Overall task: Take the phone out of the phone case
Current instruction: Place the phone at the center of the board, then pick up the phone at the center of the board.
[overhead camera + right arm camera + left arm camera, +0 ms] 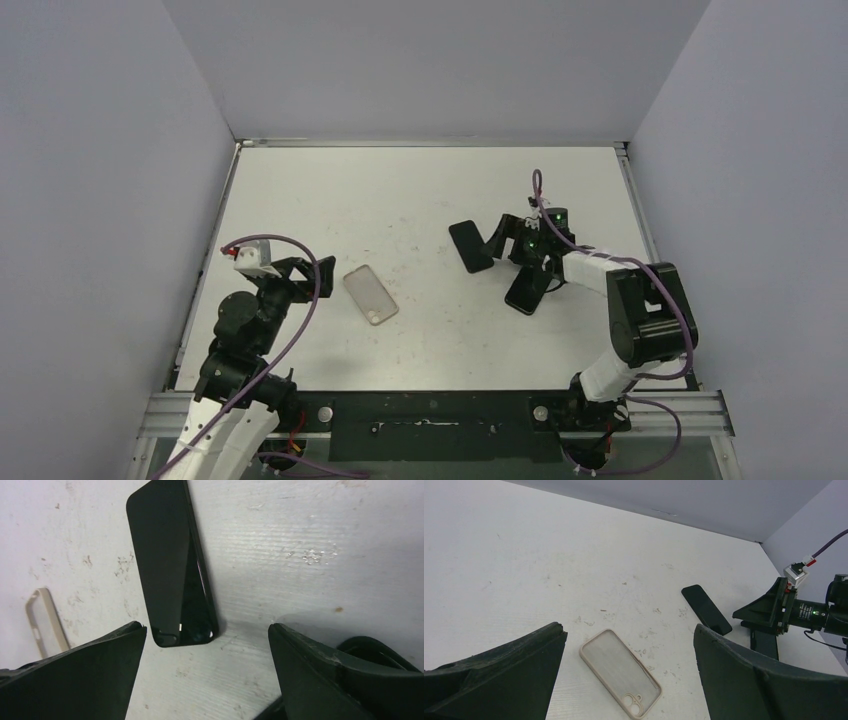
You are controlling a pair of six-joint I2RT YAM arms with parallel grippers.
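- The phone [470, 246] lies flat on the bench [420, 190], dark face up, right of centre. It is bare, with no case around it.
- The phone case [370, 294] lies on its own to the left, apart from the phone. It is pale and see-through, and its camera cut-out sits at the end nearer the arm bases.
- The right gripper [505, 243] is by far the nearer to the phone, sitting just beside its right edge. Its fingers are spread wide and hold nothing.
- In the right wrist view the phone's near short end lies in the gap between the two fingers. Its long axis runs away from the gripper, leaning a little left.
- The left gripper [322, 278] is just left of the case, also spread apart and empty. In its wrist view the case lies ahead between the fingers, slanting from far-left to near-right.
- A dark flat thing [527, 290] lies under the right arm; I cannot tell what it is.
- Judging by how they lie, phone and case are already separated. Any further handling of the phone falls to the right arm and of the case to the left.
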